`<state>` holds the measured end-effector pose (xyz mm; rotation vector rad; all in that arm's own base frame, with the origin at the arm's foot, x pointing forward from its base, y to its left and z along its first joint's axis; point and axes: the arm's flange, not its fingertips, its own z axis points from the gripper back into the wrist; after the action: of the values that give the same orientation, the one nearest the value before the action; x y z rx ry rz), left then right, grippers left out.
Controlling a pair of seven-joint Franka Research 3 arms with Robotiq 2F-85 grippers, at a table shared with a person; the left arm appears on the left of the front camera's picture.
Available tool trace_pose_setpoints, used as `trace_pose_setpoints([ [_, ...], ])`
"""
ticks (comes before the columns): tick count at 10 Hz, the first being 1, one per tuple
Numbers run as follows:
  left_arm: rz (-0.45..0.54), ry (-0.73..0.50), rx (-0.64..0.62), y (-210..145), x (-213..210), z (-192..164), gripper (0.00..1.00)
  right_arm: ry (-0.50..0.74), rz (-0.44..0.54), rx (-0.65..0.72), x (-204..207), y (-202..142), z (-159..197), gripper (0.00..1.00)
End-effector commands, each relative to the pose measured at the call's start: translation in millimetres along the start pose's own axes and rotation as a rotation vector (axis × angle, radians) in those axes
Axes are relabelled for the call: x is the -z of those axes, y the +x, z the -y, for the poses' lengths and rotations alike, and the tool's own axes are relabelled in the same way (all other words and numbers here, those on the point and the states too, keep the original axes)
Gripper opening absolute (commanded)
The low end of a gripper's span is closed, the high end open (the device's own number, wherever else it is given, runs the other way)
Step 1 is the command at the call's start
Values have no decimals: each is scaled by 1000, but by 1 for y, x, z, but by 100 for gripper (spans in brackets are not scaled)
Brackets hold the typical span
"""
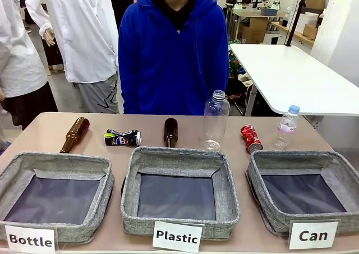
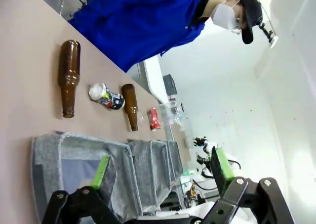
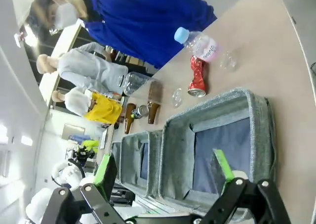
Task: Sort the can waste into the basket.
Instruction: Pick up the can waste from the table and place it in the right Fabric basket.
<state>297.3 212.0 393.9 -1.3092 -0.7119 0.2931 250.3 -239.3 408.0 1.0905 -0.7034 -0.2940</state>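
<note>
A dented red can (image 1: pixel 251 138) (image 3: pixel 198 75) (image 2: pixel 154 119) lies on the table just behind the grey basket labelled Can (image 1: pixel 303 169) (image 3: pixel 232 103), at the front right. A dented black can with green and white marks (image 1: pixel 123 137) (image 2: pixel 106 96) lies farther left, behind the gap between the other baskets. My left gripper (image 2: pixel 160 167) hangs open on the near side of the Bottle basket. On the near side of the Can basket my right gripper (image 3: pixel 165 169) is open too. Neither holds anything.
Grey baskets labelled Bottle (image 1: pixel 56 165) and Plastic (image 1: pixel 178 156) stand left and centre. Two brown glass bottles (image 1: pixel 75 134) (image 1: pixel 170 132) lie behind them. A tall clear bottle (image 1: pixel 215 120) and a small capped one (image 1: pixel 287 127) stand upright beside the red can. A person in blue (image 1: pixel 173 52) stands at the far edge.
</note>
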Motion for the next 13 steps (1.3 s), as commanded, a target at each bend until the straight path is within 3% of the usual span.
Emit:
trace_pose_setpoints([
  [1, -52, 5, 50, -8, -15, 8, 100, 7, -47, -38, 8, 3, -17, 100],
  [5, -52, 5, 50, -8, -15, 8, 100, -2, -62, -5, 14, 1, -16, 100],
  [6, -52, 5, 50, -8, -15, 8, 100, -42, -99, -82, 27, -2, -43, 100],
  [10, -52, 5, 50, -8, -15, 8, 100, -421, -349, -408, 151, -2, -184, 100],
  [13, -52, 5, 50, -8, -15, 8, 100, -701, -481, -647, 258, -42, -228, 100],
])
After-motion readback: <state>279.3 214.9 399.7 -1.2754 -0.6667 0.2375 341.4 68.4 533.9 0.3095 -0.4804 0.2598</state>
